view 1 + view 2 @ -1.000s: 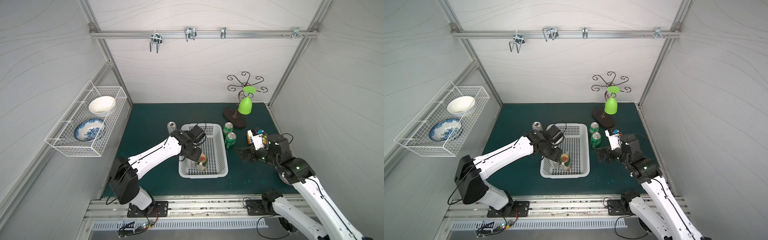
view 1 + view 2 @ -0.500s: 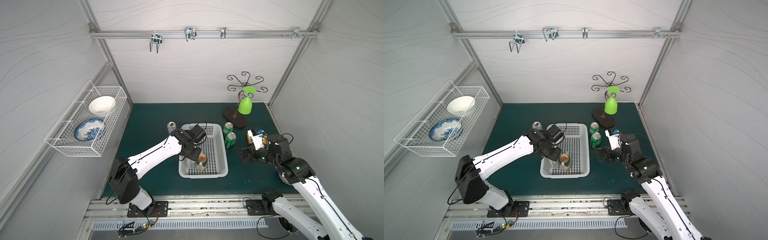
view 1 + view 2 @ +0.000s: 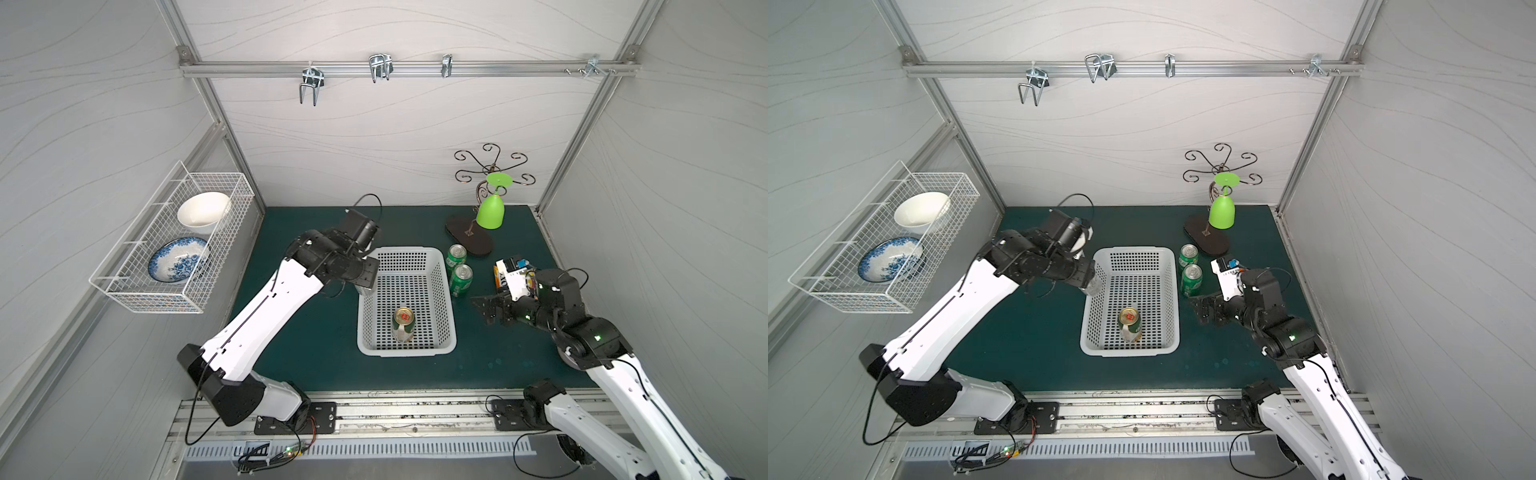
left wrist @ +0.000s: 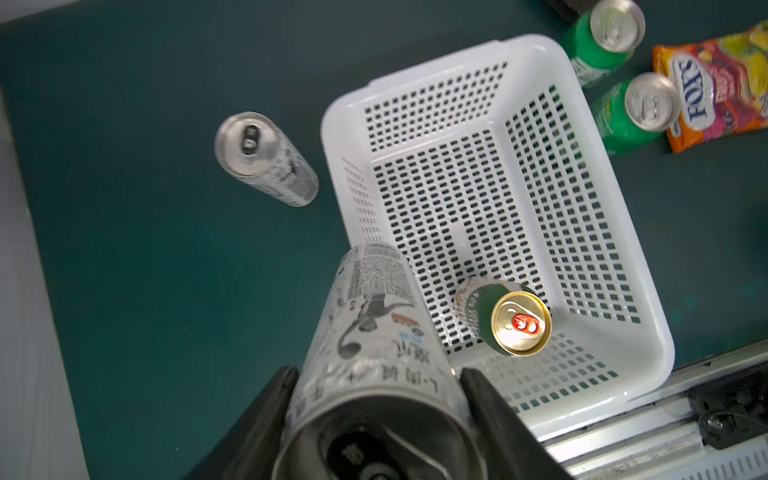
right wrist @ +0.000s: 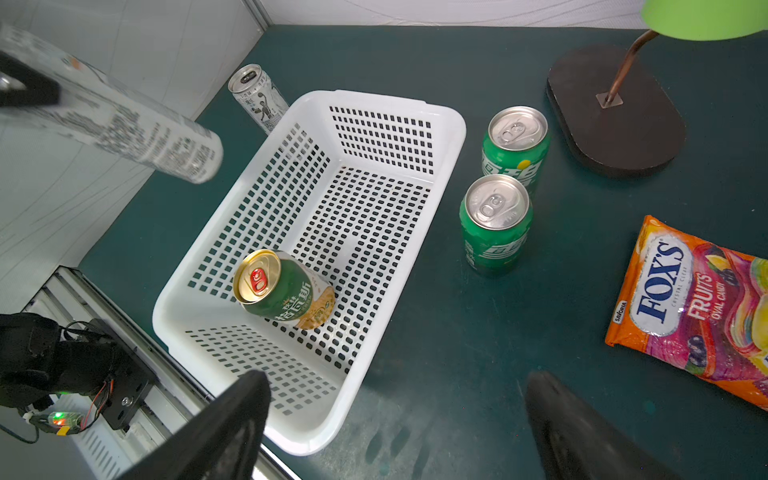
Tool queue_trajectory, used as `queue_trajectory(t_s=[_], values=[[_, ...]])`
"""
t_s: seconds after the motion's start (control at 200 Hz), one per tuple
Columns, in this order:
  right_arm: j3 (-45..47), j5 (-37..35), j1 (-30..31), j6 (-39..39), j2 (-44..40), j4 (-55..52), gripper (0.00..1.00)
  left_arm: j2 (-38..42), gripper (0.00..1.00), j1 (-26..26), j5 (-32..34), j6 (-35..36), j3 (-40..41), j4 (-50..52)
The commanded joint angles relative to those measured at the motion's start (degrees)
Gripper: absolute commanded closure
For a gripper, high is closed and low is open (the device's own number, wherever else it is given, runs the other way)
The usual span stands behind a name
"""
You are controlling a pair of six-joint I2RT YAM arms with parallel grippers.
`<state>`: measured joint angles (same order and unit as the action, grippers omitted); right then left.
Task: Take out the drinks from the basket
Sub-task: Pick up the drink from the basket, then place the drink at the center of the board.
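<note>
The left fingers hold a silver can lifted by the basket's left rim in a top view, and next it should stand on the green surface; the right fingers are wide and empty.

The left claw is gripping a silver-white can with dark print near its top end, black fingers pressing either side. Beyond it, a gold-topped green-white can is lying tilted inside the white perforated basket. A second silver-white can is standing on the green tabletop just beside the basket. Two green cans are standing on its opposite side, next to an orange Fox's candy packet.
</note>
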<state>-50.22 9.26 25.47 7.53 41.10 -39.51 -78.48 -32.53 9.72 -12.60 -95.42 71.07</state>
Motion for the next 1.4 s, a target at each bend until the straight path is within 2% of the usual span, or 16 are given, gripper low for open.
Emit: queue_trajectory(t_s=[0.0,0.185,0.36,0.7,1.03,1.396], values=[[0.36,0.31,-0.01,-0.42,-0.17,-0.56,0.01,3.26,0.59,4.88,0.33,2.2,-2.25,0.28],[0.26,0.29,-0.04,-0.49,-0.09,-0.57,0.01,3.64,0.59,12.67,-3.15,3.46,3.44,-2.38],[0.29,0.28,-0.01,-0.49,0.09,-0.68,0.01,1.07,0.59,15.93,-5.79,3.59,9.72,-8.31],[0.28,0.23,-0.01,-0.59,0.28,-0.92,0.01,-6.76,0.6,16.8,-5.09,2.77,12.93,-14.74],[0.14,0.22,0.01,-0.76,0.59,-0.92,0.01,-9.71,0.59,16.8,-6.06,1.79,17.92,-19.16],[0.13,0.31,0.01,-0.76,0.46,-0.9,0.01,-12.07,0.55,16.8,-7.15,1.13,19.92,-20.92]])
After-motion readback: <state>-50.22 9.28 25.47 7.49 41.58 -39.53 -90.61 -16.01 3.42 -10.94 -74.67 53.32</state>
